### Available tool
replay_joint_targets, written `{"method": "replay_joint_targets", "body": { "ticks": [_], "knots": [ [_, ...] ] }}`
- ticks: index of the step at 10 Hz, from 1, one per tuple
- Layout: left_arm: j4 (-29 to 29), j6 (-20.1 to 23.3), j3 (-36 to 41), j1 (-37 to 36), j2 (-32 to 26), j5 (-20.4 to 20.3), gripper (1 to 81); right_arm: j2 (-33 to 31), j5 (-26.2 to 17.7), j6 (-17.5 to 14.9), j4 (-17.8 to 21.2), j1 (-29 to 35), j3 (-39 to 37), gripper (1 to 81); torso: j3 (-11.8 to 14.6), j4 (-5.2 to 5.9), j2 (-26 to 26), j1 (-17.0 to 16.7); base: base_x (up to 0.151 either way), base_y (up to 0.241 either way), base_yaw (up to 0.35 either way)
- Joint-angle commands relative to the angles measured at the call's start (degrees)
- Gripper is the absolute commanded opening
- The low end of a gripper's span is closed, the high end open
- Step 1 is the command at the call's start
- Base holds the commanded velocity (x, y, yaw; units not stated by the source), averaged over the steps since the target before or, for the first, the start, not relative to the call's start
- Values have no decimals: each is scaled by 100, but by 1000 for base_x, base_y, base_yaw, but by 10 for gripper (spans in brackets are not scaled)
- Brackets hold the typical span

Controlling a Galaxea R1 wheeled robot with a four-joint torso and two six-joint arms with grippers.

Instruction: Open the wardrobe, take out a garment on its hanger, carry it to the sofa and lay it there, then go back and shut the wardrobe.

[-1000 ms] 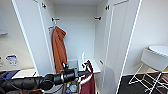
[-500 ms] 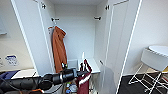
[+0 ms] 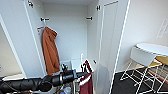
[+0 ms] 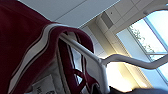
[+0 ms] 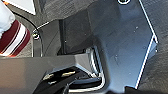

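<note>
Garment (image 3: 86, 82): drawn slightly farther out of the open wardrobe (image 3: 70, 37) than before, on white hanger (image 4: 105, 65) carried by left gripper (image 3: 81, 74); finger state indiscernible. Orange jacket (image 3: 50, 51) hangs inside.

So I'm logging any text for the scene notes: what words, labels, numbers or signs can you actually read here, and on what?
None can be read.
White tag inside the collar of the maroon varsity jacket: dark print on it, too blurred to read.
White hanger: no marking visible.
Orange hooded jacket in the open wardrobe: no lettering visible.
Wardrobe doors: plain.
</note>
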Motion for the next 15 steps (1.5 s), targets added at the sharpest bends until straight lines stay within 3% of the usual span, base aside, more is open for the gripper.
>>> {"method": "replay_joint_targets", "body": {
  "ticks": [1, 7, 9, 15],
  "knots": [
    [201, 79, 230, -906, -64, -571, 10, 60, -288, -19, -17, 216, 18, 811, 0, 0, 0, 0, 0, 0, -274],
    [306, 79, 317, -844, -231, -597, 10, -98, -279, -36, -70, 172, 175, 811, 0, 0, 0, 4, 0, 0, -278],
    [368, 79, 327, -844, -266, -597, 10, -378, -279, -36, -315, 119, 587, 811, 0, 0, 0, 4, 0, 0, -283],
    [386, 88, 388, -844, -407, -597, 10, -1364, -279, -36, -404, -118, 1626, 811, 0, 0, -2, 2, 0, 0, -284]
  ]
}}
